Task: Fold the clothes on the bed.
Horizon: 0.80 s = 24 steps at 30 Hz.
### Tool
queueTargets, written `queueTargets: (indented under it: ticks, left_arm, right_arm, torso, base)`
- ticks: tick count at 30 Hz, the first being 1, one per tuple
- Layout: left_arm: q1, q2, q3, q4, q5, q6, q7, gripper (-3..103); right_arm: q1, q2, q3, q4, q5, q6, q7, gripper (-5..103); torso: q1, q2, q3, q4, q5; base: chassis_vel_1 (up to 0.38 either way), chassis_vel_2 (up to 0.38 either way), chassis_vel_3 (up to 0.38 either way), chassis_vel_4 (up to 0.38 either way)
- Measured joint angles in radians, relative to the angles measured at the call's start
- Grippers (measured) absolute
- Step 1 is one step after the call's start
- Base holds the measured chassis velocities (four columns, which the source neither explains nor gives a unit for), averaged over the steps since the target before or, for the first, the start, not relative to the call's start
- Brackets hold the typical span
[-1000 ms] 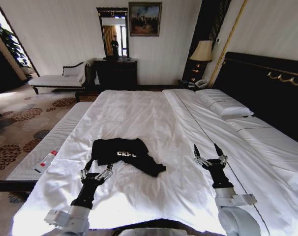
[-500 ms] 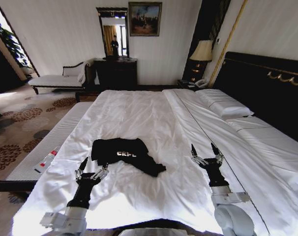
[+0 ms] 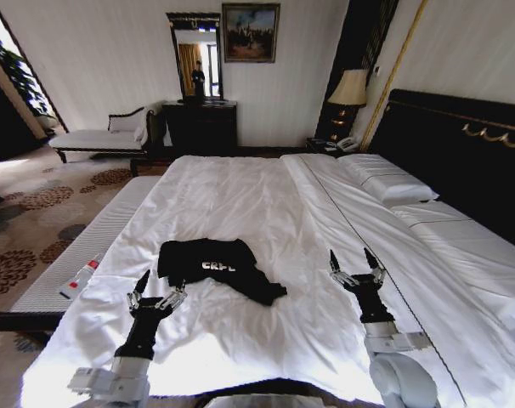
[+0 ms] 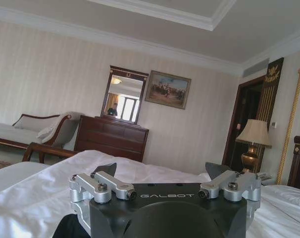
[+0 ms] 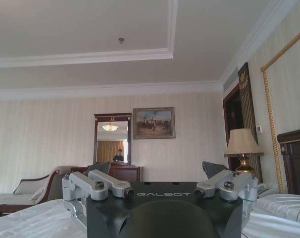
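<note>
From the head camera, the black T-shirt (image 3: 215, 268) lies bunched on the white bed (image 3: 240, 195), near the foot end and a little left of the middle, its white chest lettering facing up and one dark corner trailing toward the right. The left hand (image 3: 154, 289) hovers just beside the shirt's near left edge, fingers spread wide, nothing between them. The right hand (image 3: 353, 263) hangs over bare sheet well apart from the shirt, on the right side of the bed, its two fingers also splayed open and empty. A white bench (image 3: 87, 246) runs along the bed's left side with a small bottle (image 3: 79, 279) lying on it.

Over to the left wrist camera: the left hand (image 4: 165, 171) points out across the white bedding (image 4: 31, 193), jaws parted, and a dark sliver of the shirt (image 4: 68, 228) peeks beneath it.

Right wrist camera now: the right hand (image 5: 157, 171) sits open above the sheet, aimed toward the mirror (image 5: 112, 144) and painting (image 5: 154, 123) on the far wall.
</note>
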Motion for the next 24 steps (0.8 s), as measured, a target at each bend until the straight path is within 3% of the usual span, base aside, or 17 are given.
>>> queueTargets:
  ticks: [24]
  left_arm:
    - [0.025,0.006,-0.008,0.000,0.025,-0.016,-0.010,100]
  right_arm:
    - [0.001,0.011,-0.004,0.011,0.007,0.012,-0.001,100]
  torso:
    - [0.000,0.000,0.000,0.0000,-0.0001]
  base:
    - [0.032,0.033,-0.034,-0.032]
